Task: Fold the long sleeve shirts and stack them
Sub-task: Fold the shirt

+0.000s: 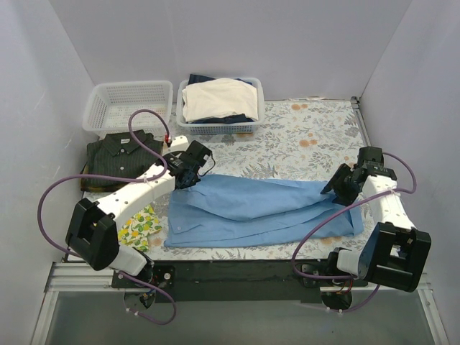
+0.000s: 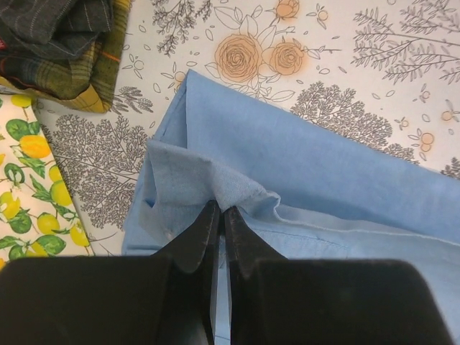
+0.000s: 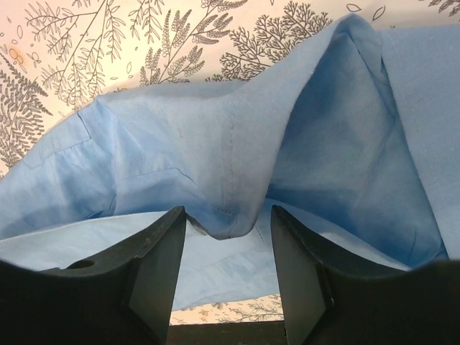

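Floral tablecloth (image 1: 309, 136) | left claw (image 2: 219, 212) pinched tight on light blue shirt (image 2: 323, 180) | right claw (image 3: 226, 212) parted, shirt fold loose between

Light-blue shirt (image 1: 259, 212) (floral tablecloth (image 1: 316, 136))

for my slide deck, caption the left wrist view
Left gripper shut on a pinched fold of the light blue shirt over the floral tablecloth.

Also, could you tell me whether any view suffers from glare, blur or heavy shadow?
Top external: even light, sharp, soft shadows only. Left wrist: blue shirt crisp, gripper dark, slightly soft. Right wrist: warm glare washes the tablecloth at upper left; the shirt's fold is shadowed.
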